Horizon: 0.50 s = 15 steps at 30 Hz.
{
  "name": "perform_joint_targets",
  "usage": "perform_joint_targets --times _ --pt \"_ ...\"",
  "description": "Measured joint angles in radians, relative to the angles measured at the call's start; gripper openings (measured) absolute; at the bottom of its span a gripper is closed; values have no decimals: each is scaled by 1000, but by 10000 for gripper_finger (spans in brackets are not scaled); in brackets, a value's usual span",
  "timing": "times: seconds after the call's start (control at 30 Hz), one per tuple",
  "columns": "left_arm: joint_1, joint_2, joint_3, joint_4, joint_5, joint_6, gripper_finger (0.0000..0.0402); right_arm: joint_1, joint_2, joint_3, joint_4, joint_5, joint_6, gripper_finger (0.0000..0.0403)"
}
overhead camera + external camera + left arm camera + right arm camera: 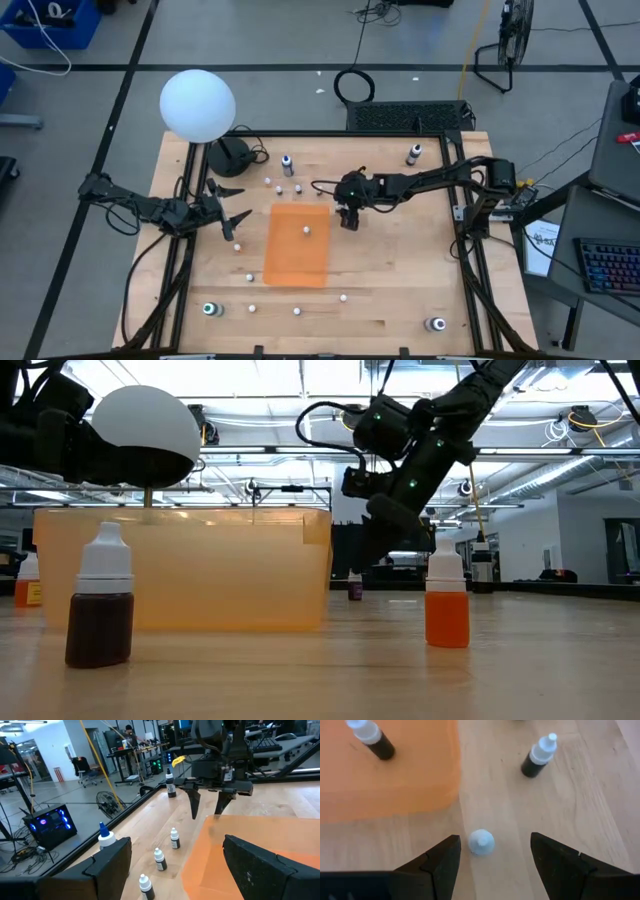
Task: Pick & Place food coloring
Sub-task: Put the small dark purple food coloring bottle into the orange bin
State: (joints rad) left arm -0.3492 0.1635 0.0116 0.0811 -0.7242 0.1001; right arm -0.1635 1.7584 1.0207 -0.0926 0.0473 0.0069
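Food coloring bottles [296,187] were small and squat, with white tapered dropper caps and dark or coloured bodies, scattered over the table [400,290] of pale, planked wood with visible grain. One bottle [306,231] stood upright inside the orange tray [285,260], a translucent rectangular bin with smooth low walls. In the low view a dark brown bottle [100,610] and an orange bottle [446,603] stood near the camera.

Right gripper [349,221] hung at the tray's right edge, black wedge-shaped fingers [438,866] spread apart and empty. The right wrist view showed a bottle with a pale blue-white cap [481,842] standing on the wood directly between them, touching neither finger, just outside the tray wall. Another dark bottle [538,756] stood farther off on the bare wood.

Left gripper [229,217] waited left of the tray, jaws wide open, holding nothing.

A matte white globe [197,105] on a dark base stood at the far left corner. Black metal framing edged the table. Beyond it: grey floor with cables, a floor fan [505,40], a keyboard [607,265], and desks and ceiling lights.
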Motion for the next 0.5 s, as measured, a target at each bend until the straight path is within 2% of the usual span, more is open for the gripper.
perform_joint_targets --times 0.5 --pt "0 0 0 0 0 0 310 1 42 -6 29 -1 20 227"
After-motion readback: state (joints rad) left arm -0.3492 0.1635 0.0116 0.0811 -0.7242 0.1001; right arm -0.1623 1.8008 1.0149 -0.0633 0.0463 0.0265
